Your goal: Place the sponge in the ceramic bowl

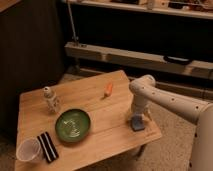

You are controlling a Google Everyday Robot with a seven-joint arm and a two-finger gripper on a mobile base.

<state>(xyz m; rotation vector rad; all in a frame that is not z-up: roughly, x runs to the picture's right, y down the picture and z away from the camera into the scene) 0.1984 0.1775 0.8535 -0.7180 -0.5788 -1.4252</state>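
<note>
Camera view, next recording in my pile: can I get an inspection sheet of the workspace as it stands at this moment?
Surface: wooden table, low, standing on a pale floor.
Job's things: sponge lies near the table's right-hand corner in the view. The ceramic bowl, dark green, sits apart from it toward the left, with no sponge in it.
Clutter: clear cup and black striped block side by side at the near left corner. A small pale bottle stands behind the bowl, and an orange item lies near the far edge.
Grippers: hand is down right over the sponge. Whether it holds the sponge cannot be told.
Cables: nothing seen.
Surroundings: dark shelving with pale rails behind the table.
</note>
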